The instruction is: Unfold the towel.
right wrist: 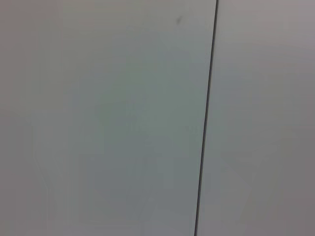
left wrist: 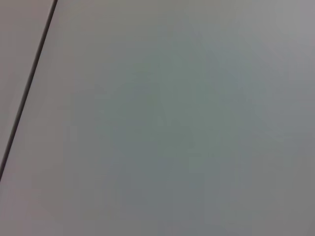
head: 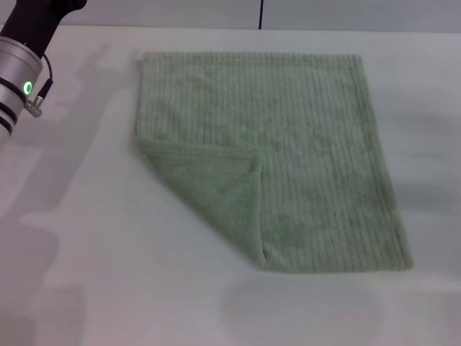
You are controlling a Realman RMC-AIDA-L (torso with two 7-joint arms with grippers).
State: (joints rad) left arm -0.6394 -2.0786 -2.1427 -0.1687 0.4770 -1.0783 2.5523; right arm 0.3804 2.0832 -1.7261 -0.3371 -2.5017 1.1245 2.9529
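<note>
Pale green terry towel [head: 288, 158] lies flat on the white table [head: 94, 274], its near-left corner folded over onto it.
Head view: the left arm [head: 18, 68] shows at the far left, well apart from the towel; neither gripper shows. Both wrist views show only a plain pale surface with a dark seam.

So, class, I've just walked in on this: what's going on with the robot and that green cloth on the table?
Nothing is handling the towel right now. It lies flat on the white table, except that its near left corner is folded over onto the cloth as a triangle, so the unfolding is not finished. Part of the left arm shows at the far left edge of the head view, well clear of the towel; its gripper is not visible. The right arm is out of sight. Both wrist views show only plain pale surface.
</note>
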